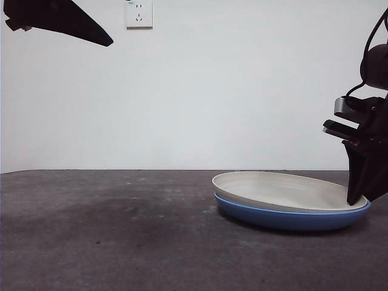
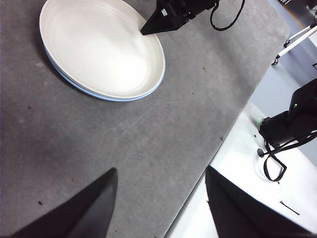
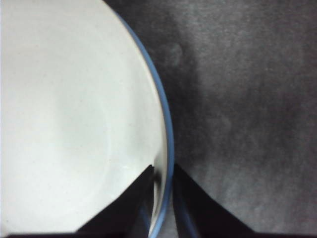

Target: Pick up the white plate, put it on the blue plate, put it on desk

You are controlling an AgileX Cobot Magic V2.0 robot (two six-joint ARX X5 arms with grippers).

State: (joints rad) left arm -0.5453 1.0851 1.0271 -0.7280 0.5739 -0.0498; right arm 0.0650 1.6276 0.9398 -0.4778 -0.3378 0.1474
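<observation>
The white plate [image 1: 279,188] lies in the blue plate [image 1: 291,219] on the desk [image 1: 121,230], at the right, slightly askew with its left rim raised. My right gripper [image 1: 354,197] stands at the stack's right edge, its jaws closing on both plates' rims, one jaw inside the white plate and one outside the blue plate. The left wrist view shows the stack [image 2: 99,44], a thin blue edge [image 2: 116,99] and the right gripper [image 2: 146,30] on the rim. My left gripper [image 2: 161,171] is open and empty, high above the desk [image 2: 124,144].
The left arm shows as a black tip at the top left corner [image 1: 60,18]. A wall socket [image 1: 139,13] is on the white back wall. The desk's edge runs near the left gripper, with black gear and cables [image 2: 290,124] beyond it.
</observation>
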